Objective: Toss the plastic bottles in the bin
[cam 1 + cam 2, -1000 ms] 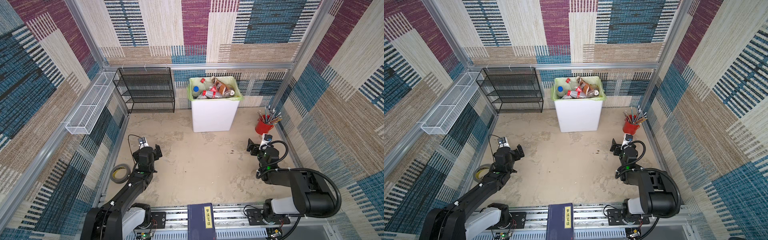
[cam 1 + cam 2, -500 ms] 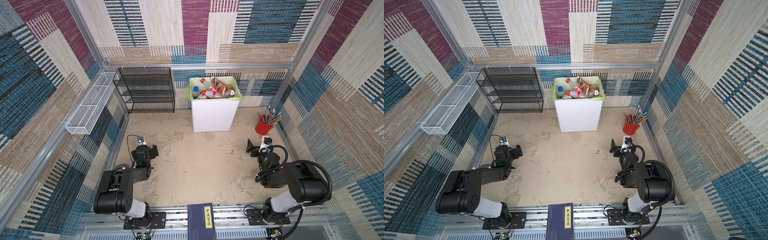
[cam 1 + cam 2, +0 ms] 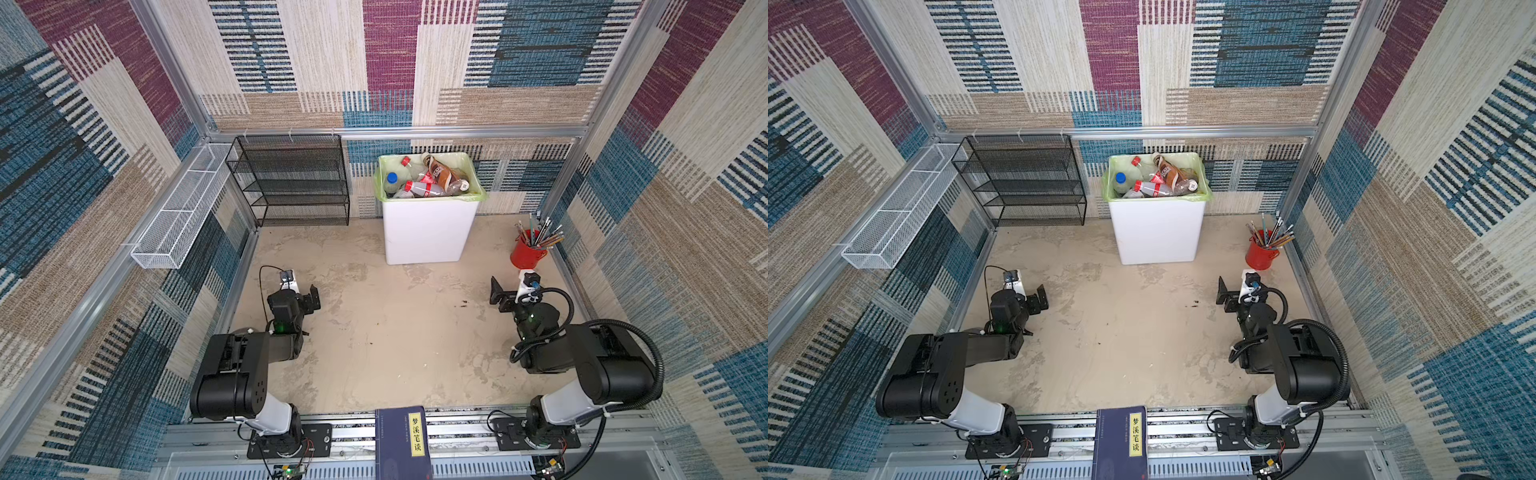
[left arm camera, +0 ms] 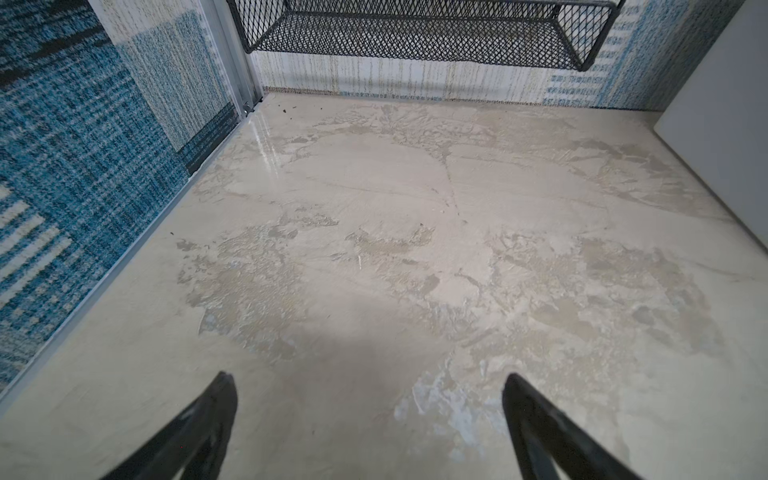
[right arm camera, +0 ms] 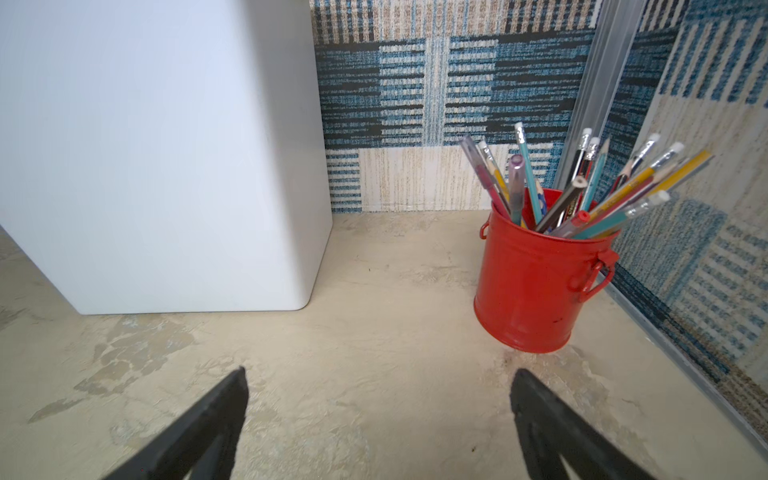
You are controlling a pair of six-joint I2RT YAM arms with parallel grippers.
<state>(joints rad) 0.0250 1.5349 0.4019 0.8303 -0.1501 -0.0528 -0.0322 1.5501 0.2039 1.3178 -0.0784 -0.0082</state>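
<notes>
The plastic bottles [image 3: 428, 183] lay heaped inside the bin [image 3: 428, 237], clear and brown ones with red and blue caps showing above its green-bagged rim. The bin stood at twelve o'clock on the beige floor [image 3: 395, 340], against the back wall. A black mesh rack [image 3: 291, 183] hung at eleven o'clock, and a red cup of pencils [image 3: 524, 255] stood at two. At nine o'clock the left gripper [image 3: 311, 298] hung low, jaws spread wide, holding nothing. At three o'clock the right gripper [image 3: 500, 297] was likewise wide apart and empty, near the cup.
</notes>
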